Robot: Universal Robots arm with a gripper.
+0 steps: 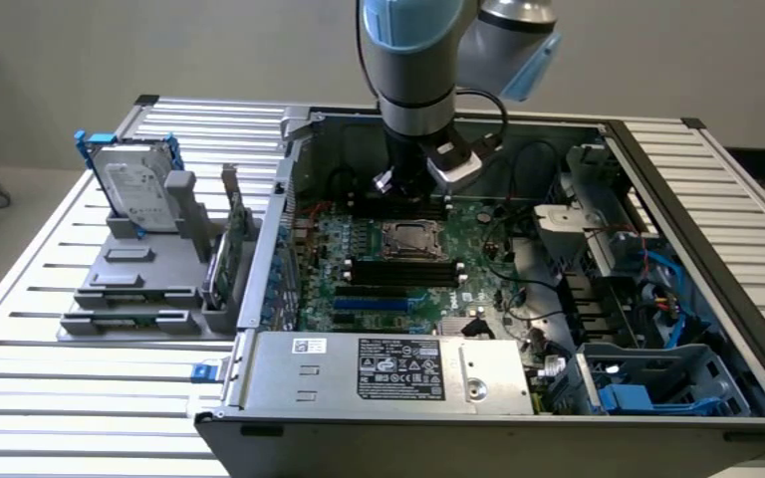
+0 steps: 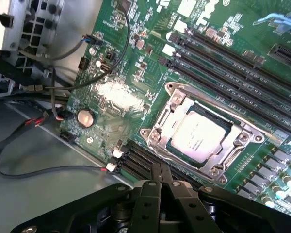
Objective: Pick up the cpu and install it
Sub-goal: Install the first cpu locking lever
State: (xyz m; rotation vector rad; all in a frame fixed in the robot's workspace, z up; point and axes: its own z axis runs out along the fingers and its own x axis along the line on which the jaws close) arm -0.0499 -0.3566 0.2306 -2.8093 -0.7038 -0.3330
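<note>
The cpu point(image 2: 199, 137), a small square chip with a pale silvery top, lies flat inside the metal-framed socket point(image 2: 157, 127) of the green board point(image 2: 131, 68). In the exterior view the cpu point(image 1: 409, 239) sits at the middle of the open computer case. My gripper point(image 2: 160, 169) hovers above the board just beside the socket, its black fingers pressed together with nothing between them. From outside, the gripper point(image 1: 404, 189) hangs a little above and behind the socket.
A silver hard drive point(image 1: 138, 187) stands in a grey holder on the slatted table at the exterior view's left. The case holds black memory slots point(image 1: 402, 271), a power supply point(image 1: 382, 368), a blue drive cage point(image 1: 661, 383) and loose cables point(image 2: 39, 170).
</note>
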